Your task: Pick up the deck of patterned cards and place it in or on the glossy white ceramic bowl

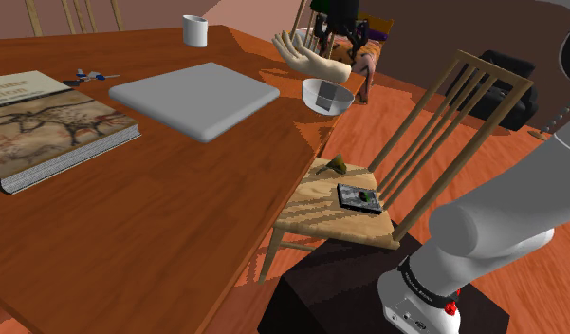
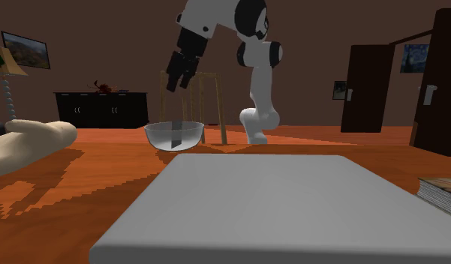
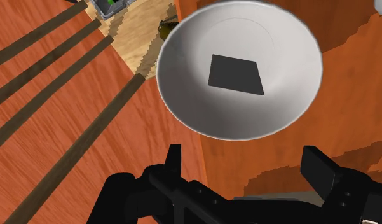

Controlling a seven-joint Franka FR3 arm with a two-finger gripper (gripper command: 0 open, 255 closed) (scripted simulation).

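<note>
Tabletop: reddish-brown wooden table (image 1: 178, 218), pretty wide, with stuff spread toward its far edge and corners.
Bowl: glossy white round bowl (image 3: 246, 114) sitting right at the table edge next to the chair.
Cards: the deck shows up as a plain dark grey flat block (image 3: 235, 74) lying inside the bowl, about mid-bottom. I can't make out any pattern on it from here.
Pincer: the black two-finger gripper (image 3: 246, 165) hangs above the bowl, fingers spread wide with nothing between them and not touching the deck.
Middle of the table: big flat light-grey slab with rounded corners (image 1: 193, 95).
Near edge, shoulder view's left: thick hardcover book with a brownish picture cover (image 1: 45, 123).
Far edge: white mug (image 1: 195, 28), and a pale mannequin hand (image 1: 311, 57) just beyond the bowl.
Chair: light wooden slat-back chair (image 1: 444, 123) pushed up to the table beside the black stand (image 1: 330, 285). A small dark flat thing with green and grey markings (image 1: 358, 197) lies on its seat.
Room: orange-red wood floor (image 1: 553, 294), dark brown walls, a black sideboard (image 2: 103, 109), dark doors (image 2: 370, 86).
</note>
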